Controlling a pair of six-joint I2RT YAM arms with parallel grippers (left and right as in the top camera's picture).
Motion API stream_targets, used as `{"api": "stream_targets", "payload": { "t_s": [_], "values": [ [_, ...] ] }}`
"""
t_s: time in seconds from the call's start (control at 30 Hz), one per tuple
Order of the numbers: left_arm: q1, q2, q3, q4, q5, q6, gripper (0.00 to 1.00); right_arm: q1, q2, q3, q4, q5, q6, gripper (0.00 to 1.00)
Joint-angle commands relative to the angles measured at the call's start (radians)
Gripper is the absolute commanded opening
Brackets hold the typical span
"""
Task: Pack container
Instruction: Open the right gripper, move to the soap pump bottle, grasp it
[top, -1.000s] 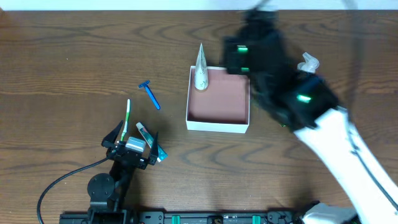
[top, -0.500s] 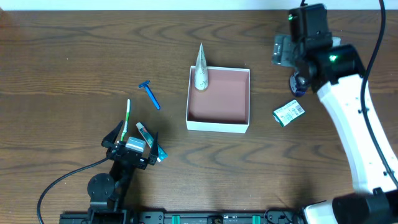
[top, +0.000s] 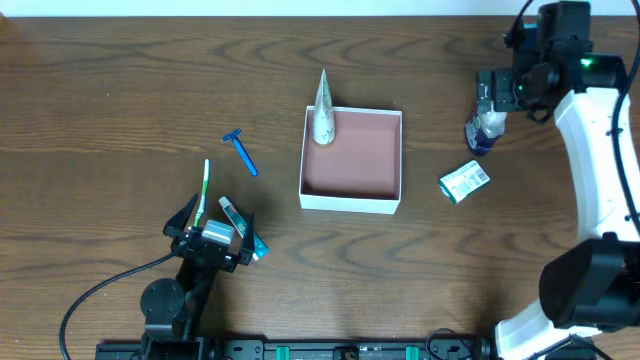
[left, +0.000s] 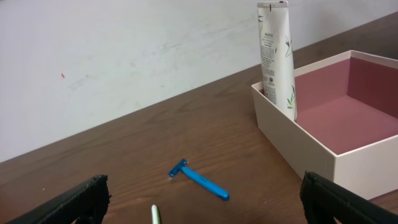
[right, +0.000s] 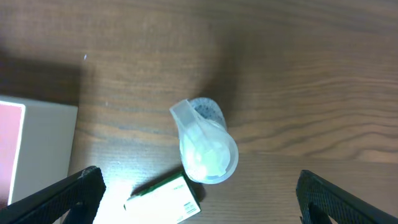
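Note:
The container (top: 350, 203) is a white box with a pinkish-brown inside at the table's middle. A tall pale tube (top: 322, 115) stands in its far left corner. The left wrist view shows both the container (left: 311, 149) and the tube (left: 277, 56). My right gripper (top: 497, 95) is open and empty above a blue bottle with a clear cap (top: 483, 130). In the right wrist view the bottle (right: 205, 146) lies between the open fingers (right: 205, 202). My left gripper (top: 212, 220) is open and empty at the front left, over a green-white toothbrush (top: 204, 190).
A small green-white box (top: 463, 182) lies right of the container, next to the bottle; the right wrist view shows it too (right: 165, 202). A blue razor (top: 240, 152) lies left of the container. A small tube (top: 240, 228) lies by the left gripper.
My right arm has swung from over the container's right side out to the far right, above the bottle. The left arm has not moved.

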Motion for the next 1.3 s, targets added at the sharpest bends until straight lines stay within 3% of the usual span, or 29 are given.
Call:
{"api": "stream_targets", "payload": {
  "t_s": [0.0,0.13,0.53,0.73,0.97,1.2,1.27],
  "values": [
    [0.006,-0.005,-0.019,-0.032,0.017,-0.009,0.98,-0.027,0.031,-0.005,-0.010,-0.106,-0.080,0.99],
    [0.006,-0.005,-0.019,-0.032,0.017,-0.009,0.98,-0.030,0.064,-0.006,-0.021,-0.142,-0.111,0.98],
    [0.006,-0.005,-0.019,-0.032,0.017,-0.009,0.98,-0.031,0.125,-0.006,-0.021,-0.190,-0.179,0.82],
    [0.006,-0.005,-0.019,-0.032,0.017,-0.009,0.98,-0.031,0.127,-0.006,-0.018,-0.189,-0.179,0.63],
    [0.006,-0.005,-0.019,-0.032,0.017,-0.009,0.98,-0.031,0.127,-0.006,-0.016,-0.186,-0.178,0.28],
    [0.006,-0.005,-0.019,-0.032,0.017,-0.009,0.98,-0.031,0.127,-0.006,0.011,-0.185,-0.178,0.27],
    [0.006,-0.005,-0.019,-0.032,0.017,-0.009,0.98,-0.031,0.127,-0.006,0.027,-0.186,-0.178,0.42]
  ]
}}
